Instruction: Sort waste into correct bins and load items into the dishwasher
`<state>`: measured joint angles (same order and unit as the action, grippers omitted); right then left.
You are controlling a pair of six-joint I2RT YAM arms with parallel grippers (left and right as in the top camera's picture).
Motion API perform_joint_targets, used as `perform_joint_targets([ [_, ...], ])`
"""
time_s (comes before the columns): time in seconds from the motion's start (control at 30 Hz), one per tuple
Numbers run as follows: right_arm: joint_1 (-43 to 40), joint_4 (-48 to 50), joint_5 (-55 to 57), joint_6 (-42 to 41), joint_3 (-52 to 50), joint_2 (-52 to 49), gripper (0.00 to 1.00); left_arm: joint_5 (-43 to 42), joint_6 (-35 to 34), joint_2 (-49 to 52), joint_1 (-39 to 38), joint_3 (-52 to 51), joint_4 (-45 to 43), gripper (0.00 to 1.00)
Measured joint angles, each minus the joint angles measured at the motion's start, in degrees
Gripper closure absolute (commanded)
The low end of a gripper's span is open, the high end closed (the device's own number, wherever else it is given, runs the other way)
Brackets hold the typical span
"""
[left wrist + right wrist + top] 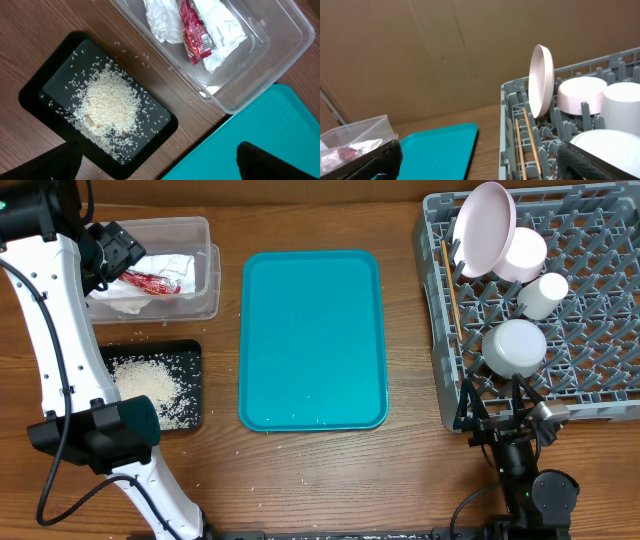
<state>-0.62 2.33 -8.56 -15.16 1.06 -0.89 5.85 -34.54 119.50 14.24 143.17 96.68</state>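
The clear tub (195, 285) at the back left holds the crumpled white napkin (125, 298) and the red wrapper (150, 282); both show in the left wrist view, napkin (220, 25) and wrapper (195, 32). The black tray (190, 355) holds a heap of rice (150, 385). The grey rack (600, 240) holds an upright pinkish plate (485, 228), a smaller pinkish-white dish (525, 252), a white cup (543, 293), a round white dish (515, 347) and the chopsticks (450, 280). My left gripper (115, 250) hovers open over the tub's left end. My right gripper (495, 395) is open at the rack's front edge.
The teal serving tray (312, 340) lies in the middle of the table, with nothing on it. Loose rice grains lie scattered on the wood round the black tray (165, 130). A cardboard wall (445, 50) stands behind the table.
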Motion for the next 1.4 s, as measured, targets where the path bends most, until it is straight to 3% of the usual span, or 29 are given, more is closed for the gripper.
perform_joint_targets([
  [0.27,0.0,-7.2,2.4,0.8,0.0,0.0,0.0,0.0,0.0,0.0,0.0,0.0,0.0,0.0],
  [0.7,0.0,-7.1,4.2,9.2,0.0,0.0,0.0,0.0,0.0,0.0,0.0,0.0,0.0,0.0],
  [1.4,0.0,-7.1,4.4,10.3,0.0,0.0,0.0,0.0,0.0,0.0,0.0,0.0,0.0,0.0],
])
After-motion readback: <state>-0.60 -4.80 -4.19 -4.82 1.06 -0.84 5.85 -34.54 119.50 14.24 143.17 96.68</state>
